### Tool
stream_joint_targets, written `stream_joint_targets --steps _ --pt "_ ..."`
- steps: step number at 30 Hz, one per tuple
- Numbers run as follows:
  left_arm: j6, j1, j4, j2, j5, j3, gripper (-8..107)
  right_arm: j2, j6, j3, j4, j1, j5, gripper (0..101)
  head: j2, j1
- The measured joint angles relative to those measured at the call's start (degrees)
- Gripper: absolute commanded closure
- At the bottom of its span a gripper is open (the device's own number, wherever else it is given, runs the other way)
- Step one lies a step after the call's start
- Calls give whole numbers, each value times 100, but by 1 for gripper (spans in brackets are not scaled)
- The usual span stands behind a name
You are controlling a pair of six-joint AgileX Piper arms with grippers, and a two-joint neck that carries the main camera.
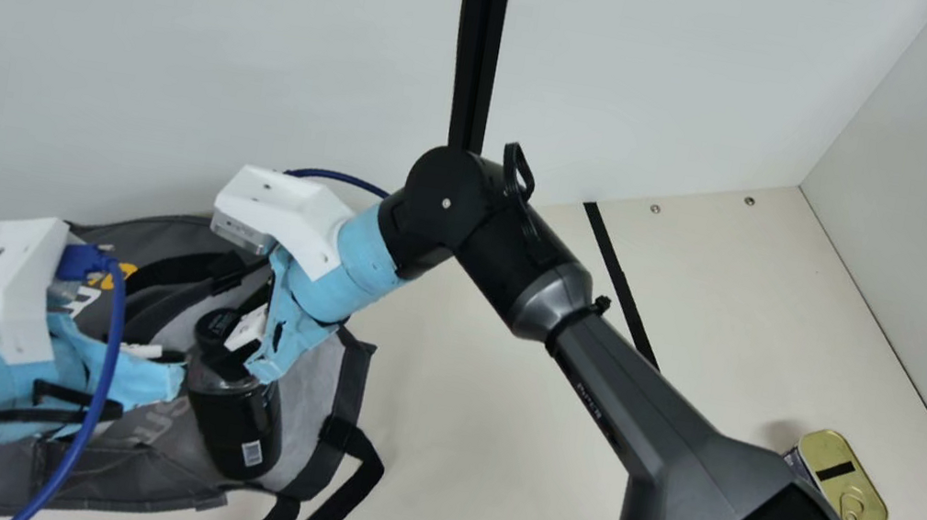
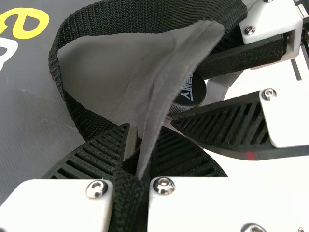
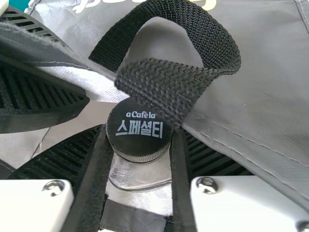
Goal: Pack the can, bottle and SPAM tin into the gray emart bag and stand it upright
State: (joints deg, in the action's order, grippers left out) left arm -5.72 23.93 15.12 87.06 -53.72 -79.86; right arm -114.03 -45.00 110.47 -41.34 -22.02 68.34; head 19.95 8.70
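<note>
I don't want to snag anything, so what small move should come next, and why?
I'd probably ease the bottle slightly clear of the strap first: the right gripper holds it just below the cap, and the strap crosses that cap's edge. The left gripper pinches the bag's fabric, so it could likely steady that side.

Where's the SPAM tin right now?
In the main view, the SPAM tin is at the table's right, partly behind the right arm, away from the gray bag.
</note>
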Motion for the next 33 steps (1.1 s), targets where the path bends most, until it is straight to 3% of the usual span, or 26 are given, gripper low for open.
stream_joint_targets --steps 12,33 --pt "0 0 0 0 0 0 107 164 -125 -223 -13 11 -60 7 -9 0" --pt "0 0 0 0 0 0 107 614 -303 -495 -113 201 -103 6 -9 0"
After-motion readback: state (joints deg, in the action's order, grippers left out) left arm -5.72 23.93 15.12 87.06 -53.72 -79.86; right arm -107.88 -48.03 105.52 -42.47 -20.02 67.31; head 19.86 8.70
